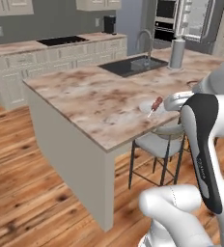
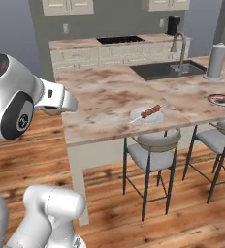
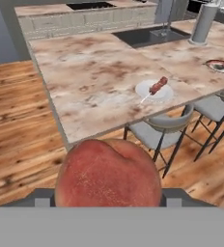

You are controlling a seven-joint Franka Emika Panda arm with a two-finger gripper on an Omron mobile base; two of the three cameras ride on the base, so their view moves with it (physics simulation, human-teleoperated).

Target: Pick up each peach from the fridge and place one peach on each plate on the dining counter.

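A red-orange peach [image 3: 108, 171] sits low in the hand view, with my gripper [image 3: 109, 197] shut on it; the fruit hides the fingertips. It hangs above the wood floor, short of the dining counter [image 3: 85, 72] [image 1: 85, 96] [image 2: 100, 97]. A pale plate [image 3: 166, 94] [image 1: 145, 107] [image 2: 135, 115] near the counter's front edge carries a meat skewer [image 3: 158, 85]. The dark patterned plate [image 3: 220, 65] [image 2: 222, 100] lies further right along that edge. The grey fridge [image 1: 196, 19] stands at the far back.
Two grey stools [image 2: 153, 145] [image 2: 218, 138] stand under the counter's front edge. An inset sink [image 2: 165, 70] with a tall tap [image 2: 180, 46] and a paper towel roll [image 2: 215, 60] sit at the back of it. Beyond is a counter with a cooktop [image 1: 61, 41].
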